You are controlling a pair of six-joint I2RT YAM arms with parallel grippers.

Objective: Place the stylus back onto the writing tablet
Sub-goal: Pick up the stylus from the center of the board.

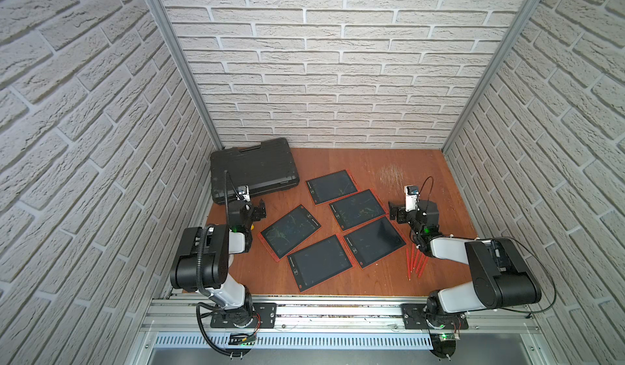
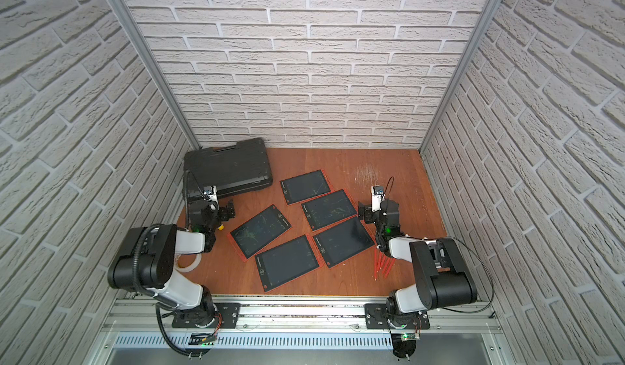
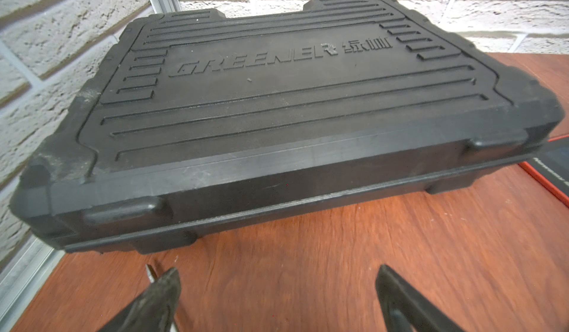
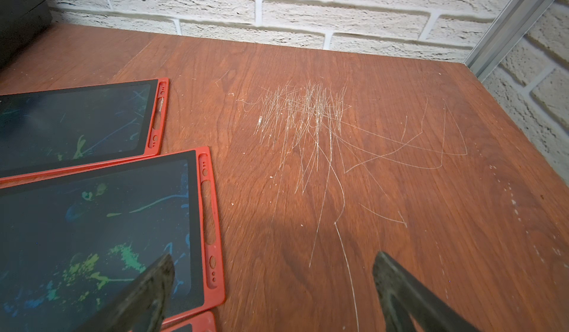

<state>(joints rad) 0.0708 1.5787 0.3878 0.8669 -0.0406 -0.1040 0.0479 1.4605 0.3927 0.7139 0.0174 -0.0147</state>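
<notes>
Setting: white brick walls [image 1: 338,75] on three sides, reddish wooden bench [image 1: 372,278] below.
Case: big black case [image 1: 253,168] sits closed at the upper left of the bench, hard against the wall; it fills the left wrist view [image 3: 277,99].
Tablets: five red-framed writing tablets [image 1: 358,209] lie flat and close together across the middle of both top views.
Styluses: and there they are, a bunch of red styluses [image 1: 416,260] on bare wood, lower right of the tablets, just beside the nearest one, upper ends tucked under the right arm.
Left gripper [image 1: 260,211]: spread wide, nothing between the fingers, hovering just in front of the case [image 3: 277,270].
Right gripper [image 1: 392,209]: also spread wide and empty, hovering at the right edge of the tablets [image 4: 273,256]; one finger over a screen, one over bare wood.
</notes>
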